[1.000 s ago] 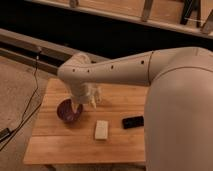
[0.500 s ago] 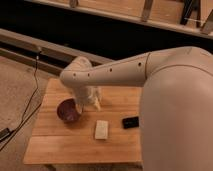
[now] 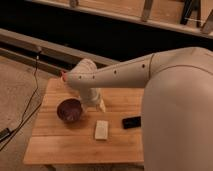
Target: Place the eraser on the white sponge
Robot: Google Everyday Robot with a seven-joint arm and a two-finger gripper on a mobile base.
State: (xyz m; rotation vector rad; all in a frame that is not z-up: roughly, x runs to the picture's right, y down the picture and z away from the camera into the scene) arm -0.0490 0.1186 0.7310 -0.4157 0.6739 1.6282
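the white arm (image 3: 125, 75) reaches across the wooden counter (image 3: 65, 145). a dark purple bowl (image 3: 69, 110) sits at its left. the pincer (image 3: 99, 104) hangs just beside the bowl, seemingly empty; it is partly apart. the white sponge (image 3: 102, 130) lies bare, with the black eraser (image 3: 131, 122) on the counter near it, not touching.

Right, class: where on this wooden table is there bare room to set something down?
The table is bare along its front edge, before the purple bowl and white sponge, and at the back behind the eraser. It is crowded mid-table, where the gripper hangs close beside the bowl, behind the sponge.
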